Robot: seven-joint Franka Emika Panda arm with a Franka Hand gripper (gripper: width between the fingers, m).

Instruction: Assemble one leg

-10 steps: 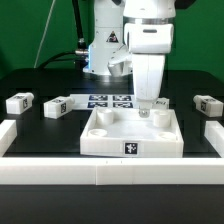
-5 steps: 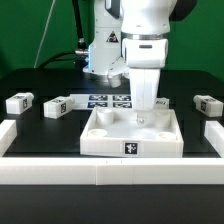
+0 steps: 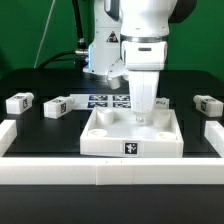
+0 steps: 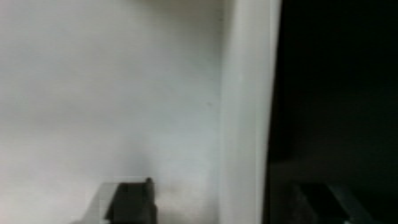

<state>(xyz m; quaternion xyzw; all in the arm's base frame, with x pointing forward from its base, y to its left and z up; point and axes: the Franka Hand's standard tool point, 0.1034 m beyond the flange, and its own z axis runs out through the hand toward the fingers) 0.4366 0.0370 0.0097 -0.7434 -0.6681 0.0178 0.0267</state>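
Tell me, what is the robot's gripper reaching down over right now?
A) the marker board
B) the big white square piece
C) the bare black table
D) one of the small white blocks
B: in the exterior view the gripper hangs low with its tips over the recessed top of the square piece, near that piece's far edge.

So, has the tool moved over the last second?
Yes. Against the marker board, the tool shifted toward the exterior view's left between a second and half a second ago, then held its place.
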